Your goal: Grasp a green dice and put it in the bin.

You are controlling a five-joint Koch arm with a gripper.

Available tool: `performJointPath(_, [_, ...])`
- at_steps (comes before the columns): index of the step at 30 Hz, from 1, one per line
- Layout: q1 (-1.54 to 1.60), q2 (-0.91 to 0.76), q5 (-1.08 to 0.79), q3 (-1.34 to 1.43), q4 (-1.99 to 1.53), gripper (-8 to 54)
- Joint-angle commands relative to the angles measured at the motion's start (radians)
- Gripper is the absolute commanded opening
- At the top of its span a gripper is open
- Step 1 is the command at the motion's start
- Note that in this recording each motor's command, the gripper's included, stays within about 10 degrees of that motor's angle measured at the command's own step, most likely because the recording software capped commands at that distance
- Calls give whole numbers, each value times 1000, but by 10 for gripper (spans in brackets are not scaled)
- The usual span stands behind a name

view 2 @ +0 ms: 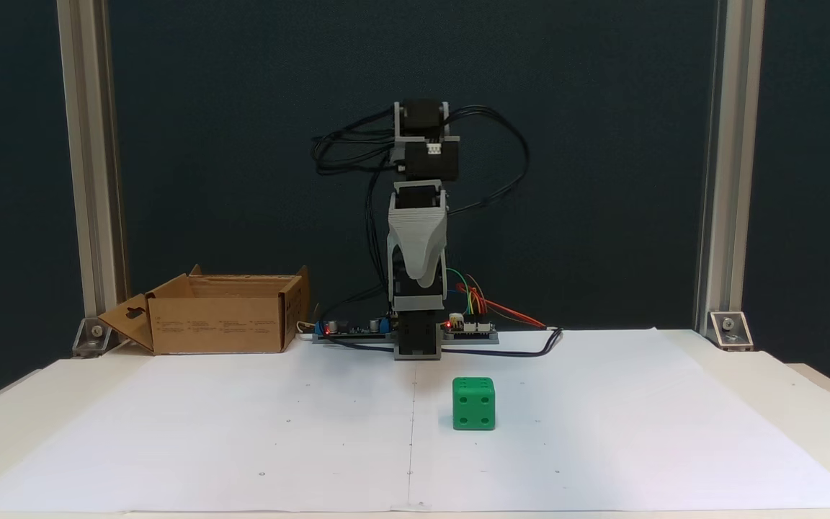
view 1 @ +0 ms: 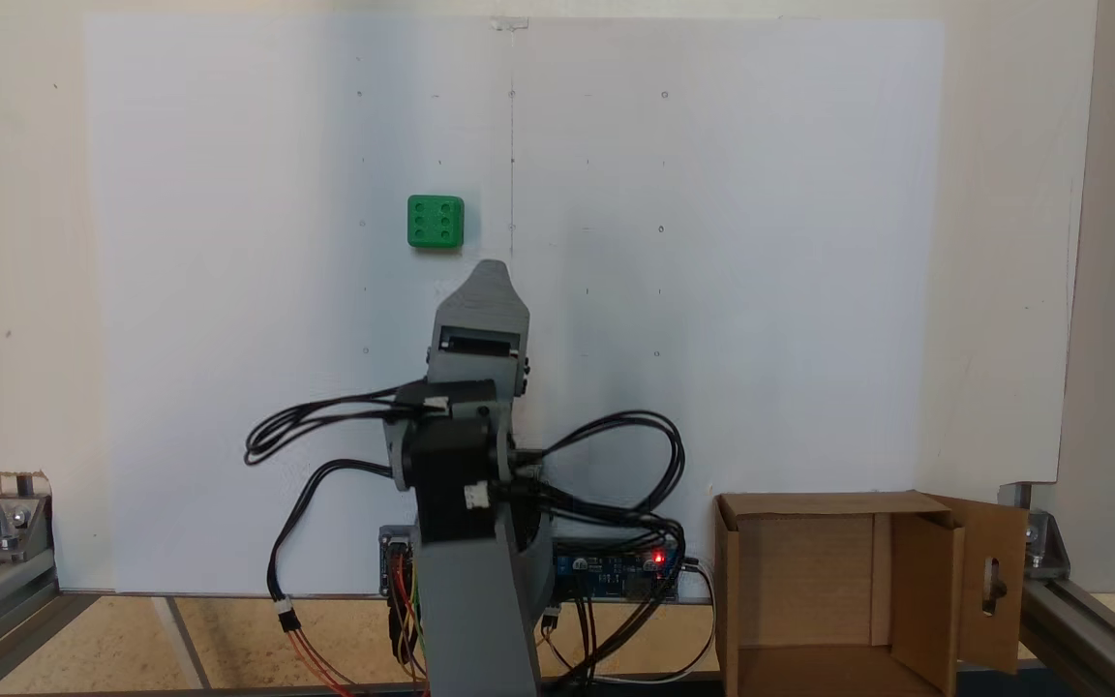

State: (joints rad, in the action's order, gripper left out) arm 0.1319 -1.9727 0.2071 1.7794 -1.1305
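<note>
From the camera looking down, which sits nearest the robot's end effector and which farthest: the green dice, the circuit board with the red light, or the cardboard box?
1. Green dice: just beyond the end effector, up-left.
2. Circuit board: lower down, by the arm's base.
3. Cardboard box: bottom-right corner, farthest.

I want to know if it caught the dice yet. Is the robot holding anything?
No, nothing is held. The gripper hangs folded near the arm, and the green dice sits alone on the white sheet.
</note>
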Motion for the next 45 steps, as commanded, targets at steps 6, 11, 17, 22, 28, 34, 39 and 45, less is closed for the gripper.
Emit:
performJointPath(6, [129, 160, 187, -178, -9, 423])
performJointPath(11, [187, 233, 249, -232, 12, 423])
performJointPath(17, [201, 319, 288, -291, 67, 423])
performJointPath(22, [201, 359, 291, -311, 83, 423])
performJointPath(28, [202, 360, 291, -311, 89, 424])
performJointPath(34, [230, 376, 290, -311, 114, 425])
performJointPath(39, [236, 385, 288, -311, 118, 425])
performJointPath(45, [236, 405, 278, -311, 120, 425])
